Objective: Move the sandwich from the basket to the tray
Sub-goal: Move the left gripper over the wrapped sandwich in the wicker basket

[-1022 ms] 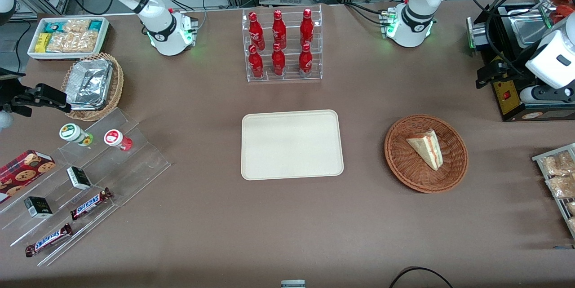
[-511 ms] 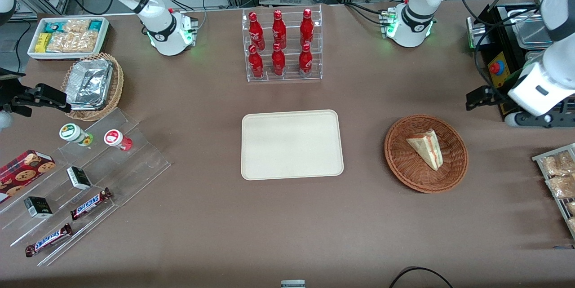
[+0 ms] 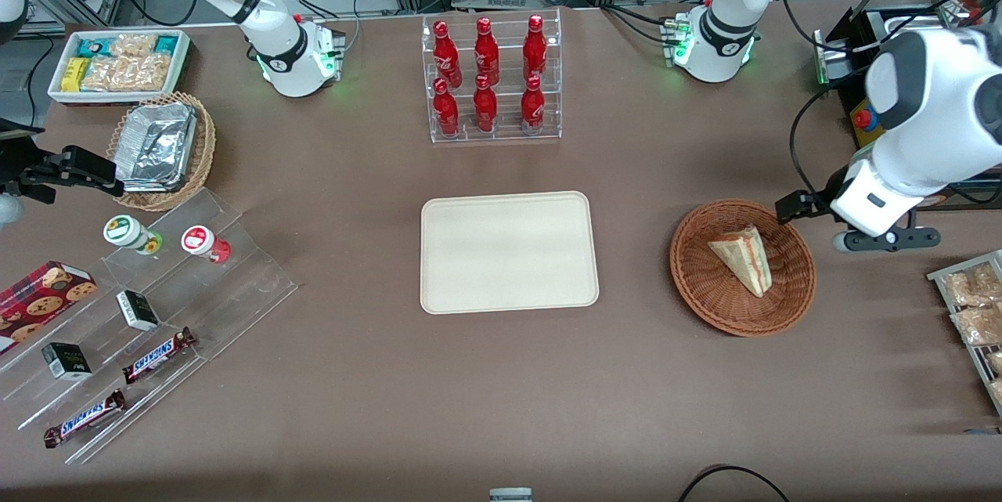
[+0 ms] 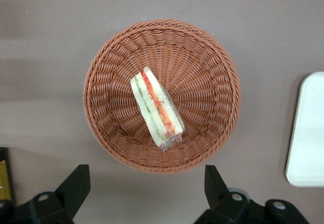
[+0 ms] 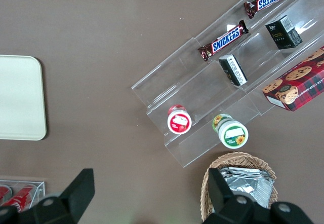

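Note:
The sandwich (image 3: 744, 259) is a pale bread wedge with red-orange and green filling. It lies in the round reddish-brown wicker basket (image 3: 697, 294). The cream tray (image 3: 509, 251) lies flat beside the basket, toward the parked arm's end, with nothing on it. My left gripper (image 3: 884, 239) hangs above the table just off the basket's rim, toward the working arm's end. In the left wrist view the gripper (image 4: 144, 188) is open and holds nothing, its fingers (image 4: 76, 183) wide apart just off the basket (image 4: 106, 82) holding the sandwich (image 4: 157, 107). The tray's edge (image 4: 306, 133) shows there too.
A clear rack of red bottles (image 3: 489, 79) stands farther from the camera than the tray. A black appliance (image 3: 869, 118) and a wire rack of snack packs (image 3: 974, 314) flank the working arm. Acrylic steps with snacks (image 3: 141, 314), a foil-filled basket (image 3: 160, 146) and a white snack bin (image 3: 117, 63) lie toward the parked arm's end.
My left arm has swung from over the black appliance toward the basket and nearer the camera. The sandwich, basket and tray have not moved.

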You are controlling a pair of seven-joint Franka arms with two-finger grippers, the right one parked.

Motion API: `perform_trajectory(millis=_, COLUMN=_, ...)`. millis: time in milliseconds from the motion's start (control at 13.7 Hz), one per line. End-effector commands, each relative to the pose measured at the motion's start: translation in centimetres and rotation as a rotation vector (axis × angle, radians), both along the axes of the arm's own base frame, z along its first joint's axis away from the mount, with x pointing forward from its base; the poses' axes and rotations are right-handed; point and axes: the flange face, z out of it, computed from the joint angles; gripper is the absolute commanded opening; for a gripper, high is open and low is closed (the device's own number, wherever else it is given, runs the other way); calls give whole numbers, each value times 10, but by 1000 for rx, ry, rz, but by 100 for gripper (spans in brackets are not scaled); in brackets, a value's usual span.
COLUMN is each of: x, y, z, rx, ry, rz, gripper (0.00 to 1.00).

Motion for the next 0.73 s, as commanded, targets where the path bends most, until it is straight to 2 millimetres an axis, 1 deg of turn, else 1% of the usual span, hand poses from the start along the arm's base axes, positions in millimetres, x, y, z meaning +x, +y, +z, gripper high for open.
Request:
perform_trajectory(millis=0, x=-13, y=-9, z=-32, rx=9, ry=-50, rz=95, gripper=100)
perform_trajectory(millis=146, x=-16, y=-11, z=-51, rx=11, ry=-72, rz=179, gripper=100)
perform_trajectory(millis=438, x=-14, y=-29, z=-77, rx=15, ry=-65, rz=395, gripper=100)
perform_trajectory(millis=511, x=-13, y=-31, z=-83, rx=39, ry=-75, rz=423, gripper=100)
perform_trajectory(millis=584, x=-12, y=-32, z=-93, rx=63, ry=-69, rz=468, gripper=100)
perform_trajectory(millis=657, x=-12, y=-38, z=-101, rx=72, ry=-70, rz=511, gripper=100)
